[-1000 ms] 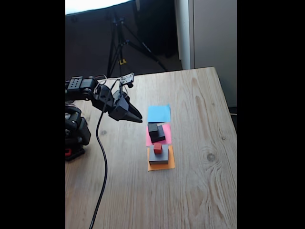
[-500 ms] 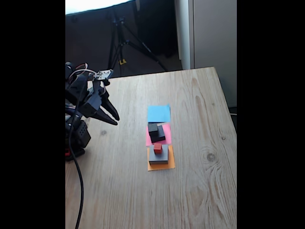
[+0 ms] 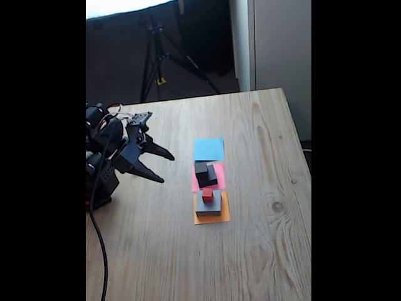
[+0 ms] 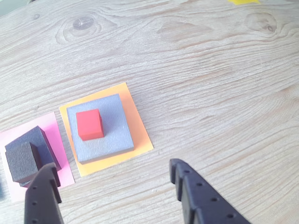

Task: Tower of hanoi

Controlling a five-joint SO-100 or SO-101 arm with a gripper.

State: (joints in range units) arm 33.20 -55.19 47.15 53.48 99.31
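Observation:
The tower of hanoi blocks lie in two stacks. A tiny red cube (image 3: 207,194) (image 4: 89,124) sits on the wide flat grey block (image 3: 210,205) (image 4: 102,128), which rests on an orange paper square (image 3: 212,217) (image 4: 138,140). A small dark grey block (image 3: 201,167) (image 4: 20,161) sits on the medium black block (image 3: 208,177) (image 4: 38,139) on a pink paper square (image 3: 219,172) (image 4: 56,142). My gripper (image 3: 167,168) (image 4: 113,179) is open and empty, left of the stacks in the fixed view and low near the arm's base.
A blue paper square (image 3: 208,149) lies bare behind the pink one. The arm's cable (image 3: 99,251) trails down the wooden table's left side. A tripod (image 3: 156,56) stands beyond the far table edge. A yellow scrap (image 4: 243,2) shows at the wrist view's top.
The arm has drawn back toward its base and dropped lower. The gripper has opened wide. The blocks have not moved.

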